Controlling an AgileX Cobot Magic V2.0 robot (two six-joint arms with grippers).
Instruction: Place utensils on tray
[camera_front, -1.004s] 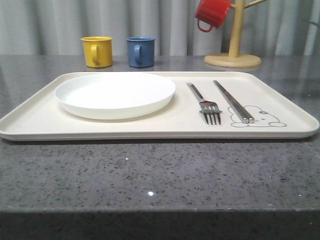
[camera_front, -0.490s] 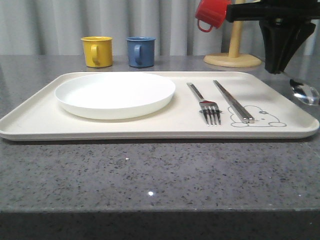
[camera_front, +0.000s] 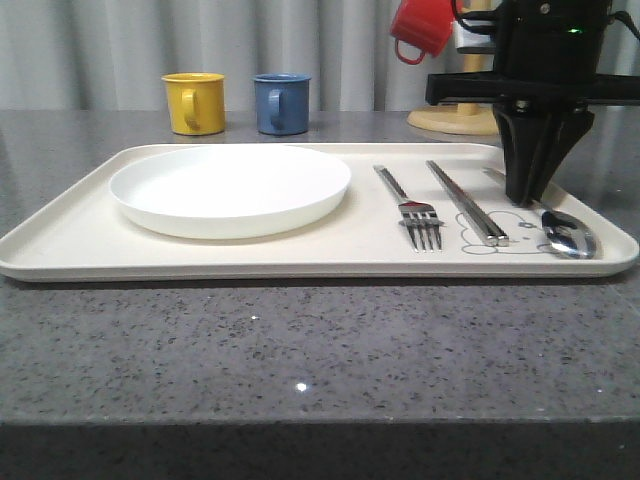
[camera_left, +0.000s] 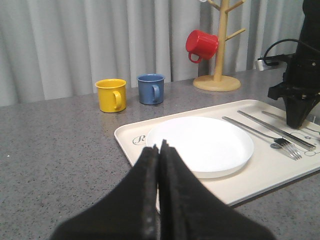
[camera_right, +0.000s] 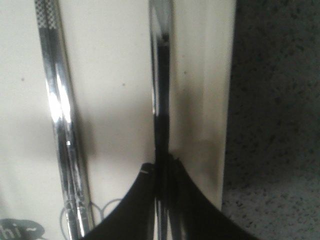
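Note:
The cream tray (camera_front: 80, 240) holds the white plate (camera_front: 230, 187) on its left half. Right of the plate lie the fork (camera_front: 410, 208) and the chopsticks (camera_front: 465, 203). My right gripper (camera_front: 525, 195) points down over the tray's right end, shut on the handle of the spoon (camera_front: 568, 235). The spoon's bowl sits low on the tray beside the rabbit drawing. In the right wrist view the spoon handle (camera_right: 161, 75) runs out from between the fingers of the right gripper (camera_right: 162, 162), parallel to the chopsticks (camera_right: 60, 125). My left gripper (camera_left: 160, 148) is shut and empty, back from the tray's (camera_left: 130, 137) left end.
A yellow mug (camera_front: 194, 102) and a blue mug (camera_front: 281, 103) stand behind the tray. A red mug (camera_front: 424, 27) hangs on a wooden mug tree (camera_front: 465, 120) at the back right, close behind my right arm. Bare grey countertop lies in front.
My right arm came in from the right carrying the spoon and lowered it onto the tray's right end, beside the chopsticks. Plate, fork and chopsticks have not moved.

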